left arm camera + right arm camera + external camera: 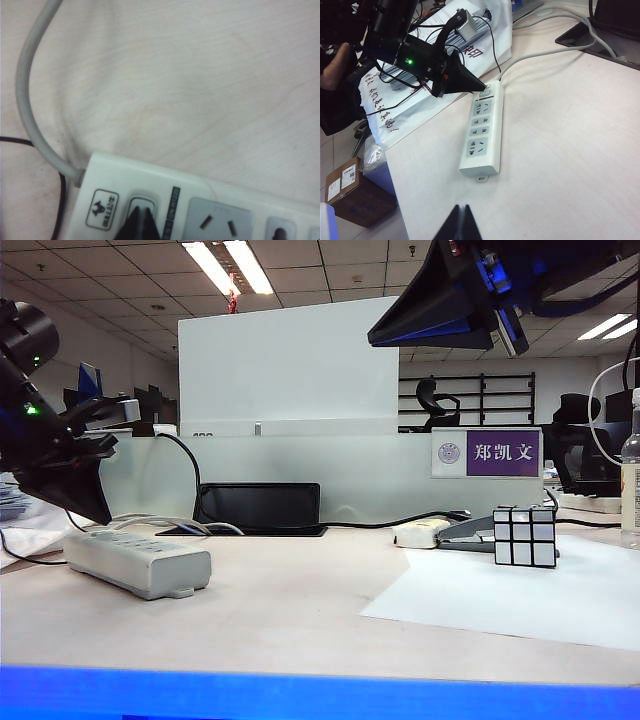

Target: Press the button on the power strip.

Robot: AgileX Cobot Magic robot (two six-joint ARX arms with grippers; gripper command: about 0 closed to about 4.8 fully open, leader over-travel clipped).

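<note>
At the cable end of the power strip [483, 129] lying on the desk [570, 150], the left gripper [140, 222], fingers pressed together, is touching the button [141, 207], so pressing looks underway, while the right gripper [460, 220], likewise closed, is hovering well apart.

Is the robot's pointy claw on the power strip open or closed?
Closed. The left gripper has its fingers pinched to one point at the power strip button. The right gripper, away from it, looks closed too.
</note>
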